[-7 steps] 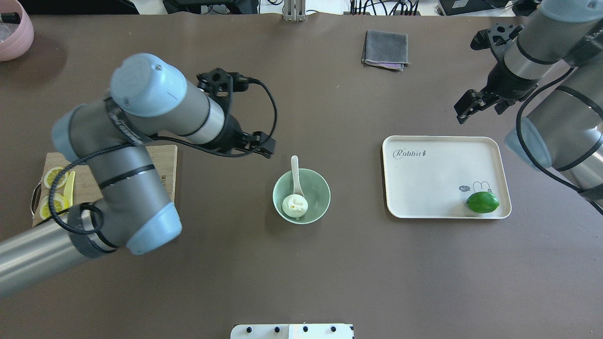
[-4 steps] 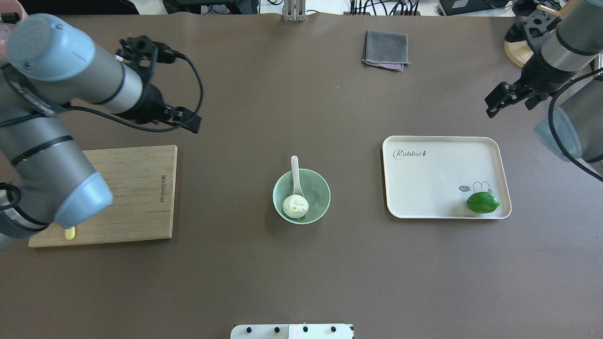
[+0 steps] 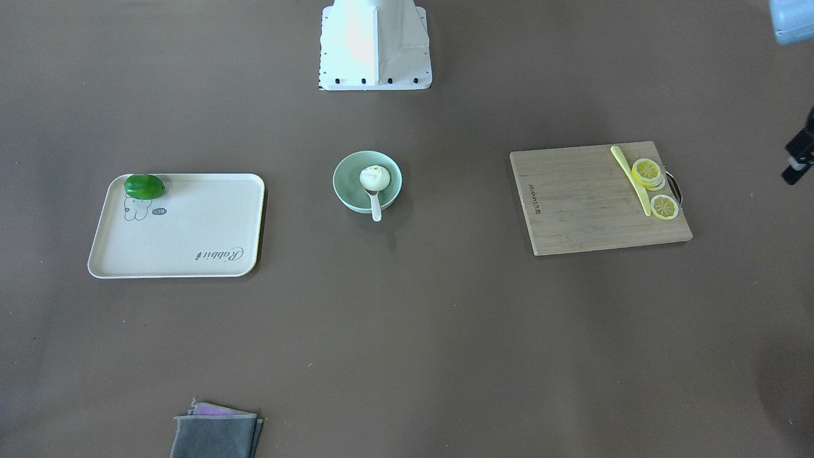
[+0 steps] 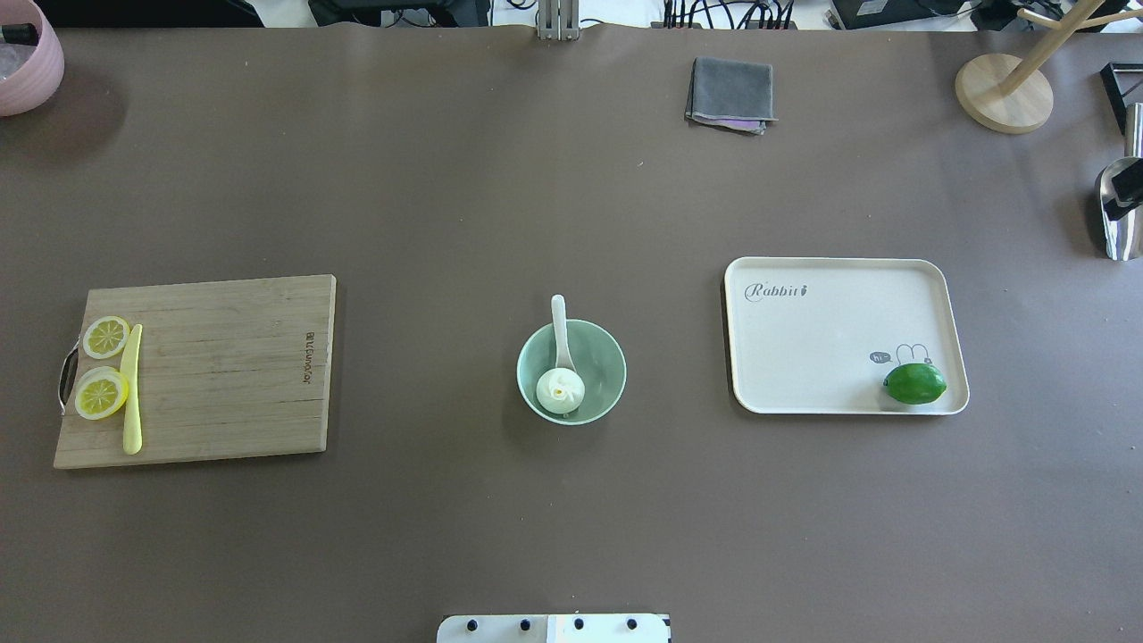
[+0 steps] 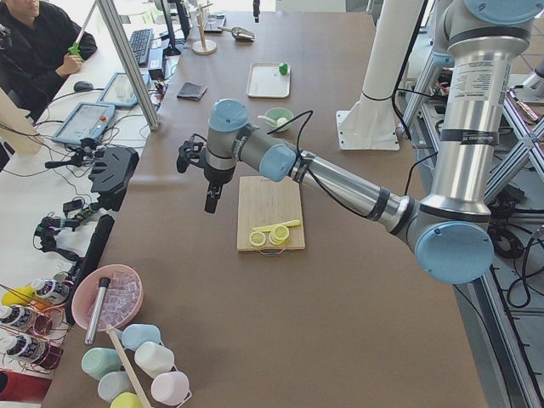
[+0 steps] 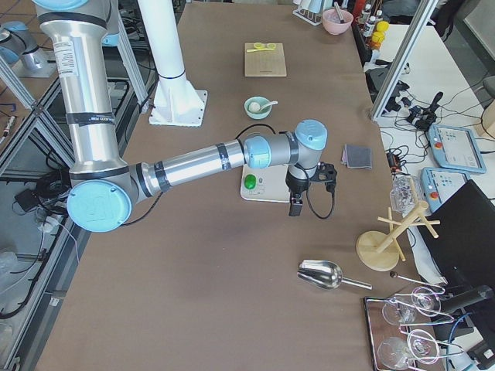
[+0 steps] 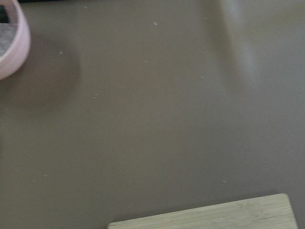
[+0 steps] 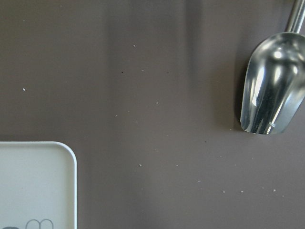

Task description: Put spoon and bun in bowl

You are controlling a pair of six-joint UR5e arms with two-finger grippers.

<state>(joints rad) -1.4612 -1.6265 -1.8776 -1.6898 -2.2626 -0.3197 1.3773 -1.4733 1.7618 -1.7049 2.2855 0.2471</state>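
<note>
Evidently little left but to finish cleanly. Judge the placing done, and keep both arms well away from the bowl [image 4: 604, 362] at the middle of the tabletop [image 4: 571, 196]. Avoid brushing the spoon [image 4: 559, 320], with its handle leaning over the rim at 12 o'clock. Cannot tell how wide the left gripper [image 5: 211, 195] or the right gripper [image 6: 295, 205] stands; each hangs well apart from the bowl. Look inside the bowl: 1 bun [image 4: 560, 390], seated on the spoon's scoop toward 7 o'clock. Check the cream tray [image 4: 821, 339] at the bowl's 3 o'clock: 1 green lime [image 4: 915, 383] in its 4 o'clock corner. Note the pink bowl [image 4: 45, 76] far off at 10 o'clock, with pale chunks inside.
</note>
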